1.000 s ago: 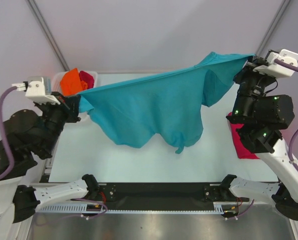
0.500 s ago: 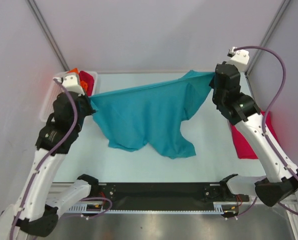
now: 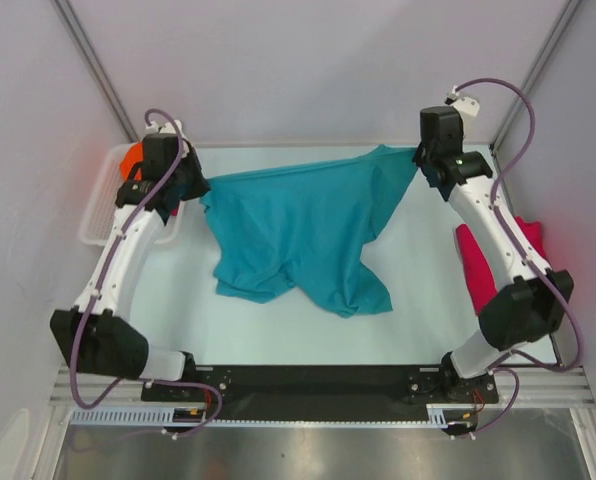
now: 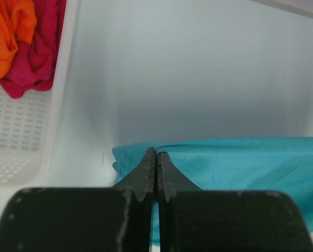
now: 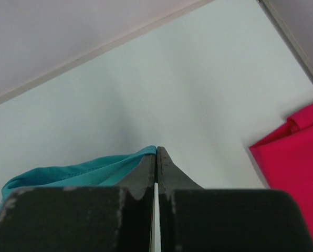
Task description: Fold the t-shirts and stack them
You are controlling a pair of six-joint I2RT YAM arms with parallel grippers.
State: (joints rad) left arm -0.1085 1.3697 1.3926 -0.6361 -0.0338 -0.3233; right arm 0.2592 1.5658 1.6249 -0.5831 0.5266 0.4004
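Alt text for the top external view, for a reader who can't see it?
A teal t-shirt is held stretched over the far half of the table, left gripper and right gripper each shut on a corner, its lower part lying on the surface. A white basket at far left holds an orange shirt; a crimson-pink shirt lies at the right edge.

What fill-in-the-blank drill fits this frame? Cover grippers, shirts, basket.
The left gripper and right gripper are both shut on the ___ cotton t-shirt.
The white plastic slatted basket holds ___ bunched shirts: an orange t-shirt and a crimson-pink t-shirt.
A second crimson-pink t-shirt lies on the table by the ___ arm.
Missing: teal; two; right.
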